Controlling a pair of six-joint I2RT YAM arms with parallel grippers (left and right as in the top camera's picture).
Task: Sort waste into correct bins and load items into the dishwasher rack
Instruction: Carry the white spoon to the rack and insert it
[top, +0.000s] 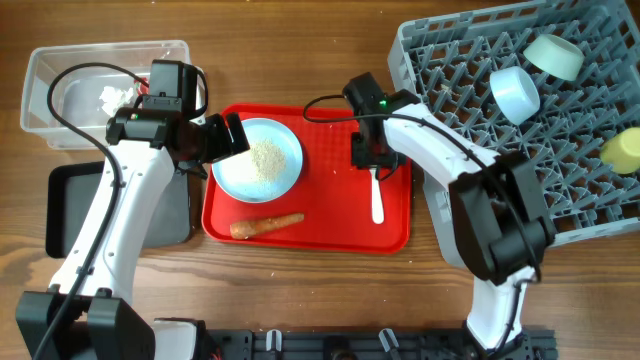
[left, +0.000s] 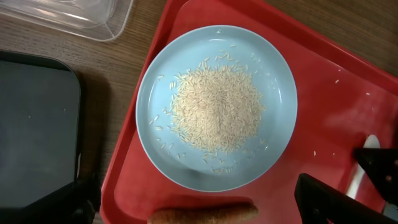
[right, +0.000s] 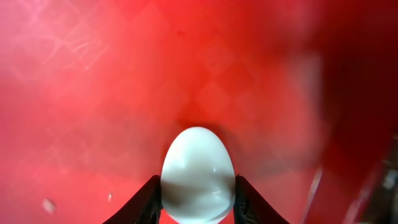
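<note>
Wooden table (top: 300, 300) boards carried a red serving tray (top: 330, 130), where the white ceramic spoon (top: 377, 200) lay. The right gripper (right: 198, 183) pinched the spoon's bowl from both sides. The left gripper (top: 235, 136) hung fully spread and empty over the pale blue plate (top: 258, 160) of rice grains (left: 216, 109).

centre: bare strip of red tray (top: 330, 190) lying open between plate (top: 258, 158) and spoon (top: 377, 200) | near-left: carrot stick (top: 266, 225) lying across tray's near-left corner | right: rack (top: 470, 90) wall standing just beside tray, right arm (top: 440, 150) crossing over it | left: left arm (top: 120, 200) hanging over black tray (top: 75, 210)
</note>
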